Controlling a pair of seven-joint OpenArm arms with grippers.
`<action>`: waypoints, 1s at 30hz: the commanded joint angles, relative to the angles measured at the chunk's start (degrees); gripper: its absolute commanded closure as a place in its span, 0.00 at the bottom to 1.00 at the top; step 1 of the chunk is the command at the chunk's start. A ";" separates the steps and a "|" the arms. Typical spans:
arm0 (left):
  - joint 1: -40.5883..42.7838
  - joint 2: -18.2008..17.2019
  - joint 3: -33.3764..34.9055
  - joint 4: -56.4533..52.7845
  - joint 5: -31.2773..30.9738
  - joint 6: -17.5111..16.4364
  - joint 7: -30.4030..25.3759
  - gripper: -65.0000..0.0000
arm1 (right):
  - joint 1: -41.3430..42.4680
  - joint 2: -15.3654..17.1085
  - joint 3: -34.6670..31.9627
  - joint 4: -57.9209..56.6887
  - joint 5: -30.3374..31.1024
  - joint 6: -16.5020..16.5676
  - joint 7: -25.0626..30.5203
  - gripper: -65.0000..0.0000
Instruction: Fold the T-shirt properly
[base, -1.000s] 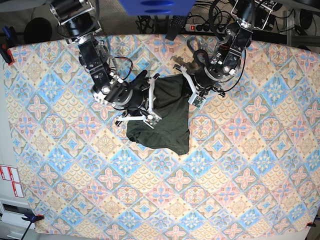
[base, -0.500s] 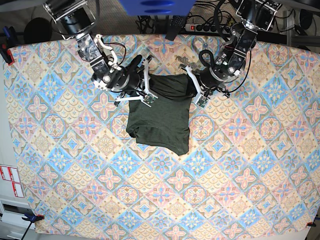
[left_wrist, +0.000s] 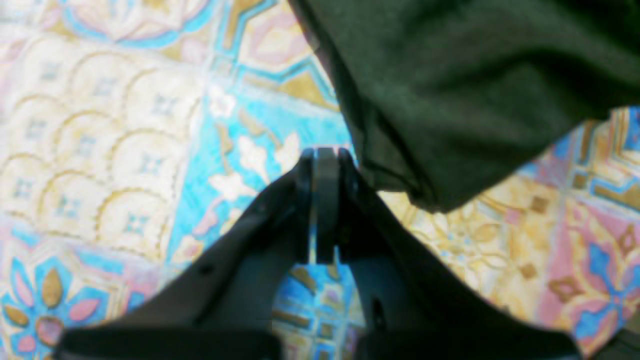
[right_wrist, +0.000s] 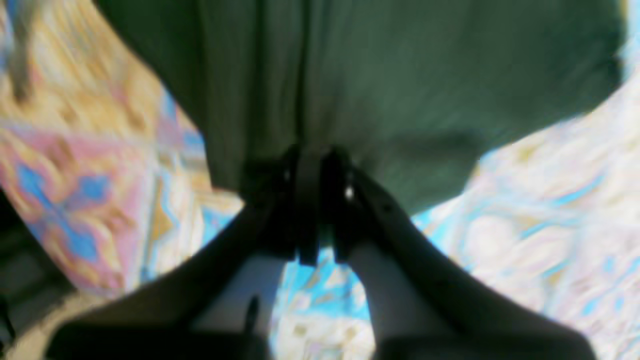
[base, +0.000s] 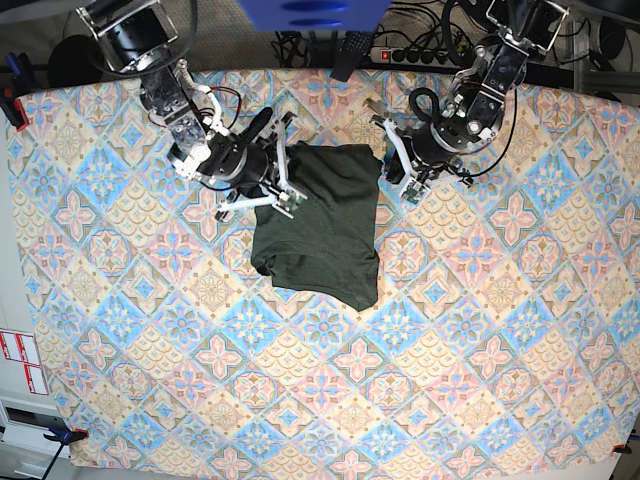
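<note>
With the folded T-shirt (base: 325, 225) lying far-centre on the desk (base: 480, 360), the right tool (right_wrist: 312, 165), closed and empty above its left part, should not drag the fold askew on retreat; the left tool (left_wrist: 322, 155) is closed and empty.

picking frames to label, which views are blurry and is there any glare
Right wrist view: heavy motion smear across the T-shirt and tablecloth. Left wrist view: softly out of focus, with the left gripper dark. Base view: sharp, evenly lit, no glare.

Left gripper (left_wrist: 325, 165) has its fingers pressed together (nothing between them); right gripper (right_wrist: 312, 165) is shut and holds nothing.
</note>
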 joint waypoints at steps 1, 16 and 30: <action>-0.93 -0.09 -0.33 2.69 -0.30 -0.10 -1.66 1.00 | 1.00 0.20 1.66 1.20 0.08 -0.11 0.66 0.95; -6.29 11.52 -6.22 0.05 0.22 -0.10 -1.48 1.00 | 13.39 -7.44 10.28 -10.40 0.08 -0.11 0.66 0.95; -9.20 10.99 -4.28 -15.86 0.31 -0.19 -1.92 1.00 | 20.78 -9.99 9.93 -34.84 -0.01 -0.11 12.18 0.95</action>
